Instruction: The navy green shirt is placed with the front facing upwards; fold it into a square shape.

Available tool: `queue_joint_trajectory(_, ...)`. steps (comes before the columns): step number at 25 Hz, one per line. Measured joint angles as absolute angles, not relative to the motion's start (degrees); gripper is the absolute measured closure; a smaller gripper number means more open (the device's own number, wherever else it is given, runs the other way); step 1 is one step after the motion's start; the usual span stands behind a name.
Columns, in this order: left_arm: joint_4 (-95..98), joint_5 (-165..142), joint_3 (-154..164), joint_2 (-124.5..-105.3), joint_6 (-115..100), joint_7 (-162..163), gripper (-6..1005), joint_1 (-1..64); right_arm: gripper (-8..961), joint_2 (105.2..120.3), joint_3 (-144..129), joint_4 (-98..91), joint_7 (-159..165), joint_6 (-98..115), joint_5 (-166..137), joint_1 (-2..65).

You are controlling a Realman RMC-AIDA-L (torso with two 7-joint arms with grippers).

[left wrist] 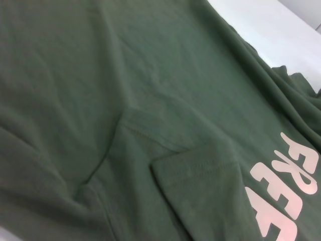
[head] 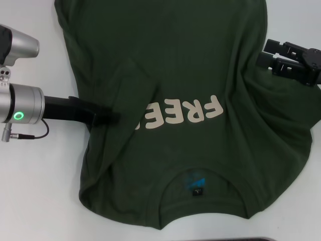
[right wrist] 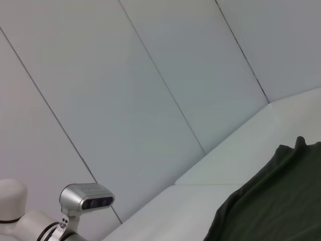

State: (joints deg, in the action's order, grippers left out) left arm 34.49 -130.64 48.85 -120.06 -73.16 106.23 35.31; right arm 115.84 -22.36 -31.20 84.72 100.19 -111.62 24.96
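The navy green shirt (head: 190,75) lies front up across my white table (head: 35,211), cream lettering showing, one sleeve folded inward. Collar points toward the near edge, its length running away. My left gripper (head: 108,118) rests on the fabric, grip unclear; my right gripper (head: 268,55) hovers unclenched near the right edge.

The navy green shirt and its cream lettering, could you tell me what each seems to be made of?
The navy green shirt looks like soft matte knit fabric, probably cotton jersey: it creases softly and shows stitched hems at the folded sleeve. The cream lettering appears to be a flat, smooth print, slightly glossier than the cloth; whether ink or vinyl cannot be told.
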Motion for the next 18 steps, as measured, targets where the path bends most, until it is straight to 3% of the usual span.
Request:
queue_joint_trajectory(4,34.5,-130.7,48.9,-120.0,-73.2,106.3,481,35.4,42,115.83,-22.3,-31.2,84.7,100.2,-111.6,25.0)
queue_joint_trajectory(6,34.5,-130.7,48.9,-119.92,-73.3,106.4,723,35.4,42,115.84,-22.3,-31.2,84.7,100.2,-111.6,25.0)
queue_joint_trajectory(12,34.5,-130.7,48.9,-119.88,-73.7,106.5,926,35.7,42,115.84,-22.3,-31.2,84.7,100.2,-111.5,25.0)
queue_joint_trajectory(18,34.5,-130.7,48.9,-119.88,-74.1,106.9,919,36.0,41,115.83,-22.2,-31.2,84.7,100.2,-111.5,25.0)
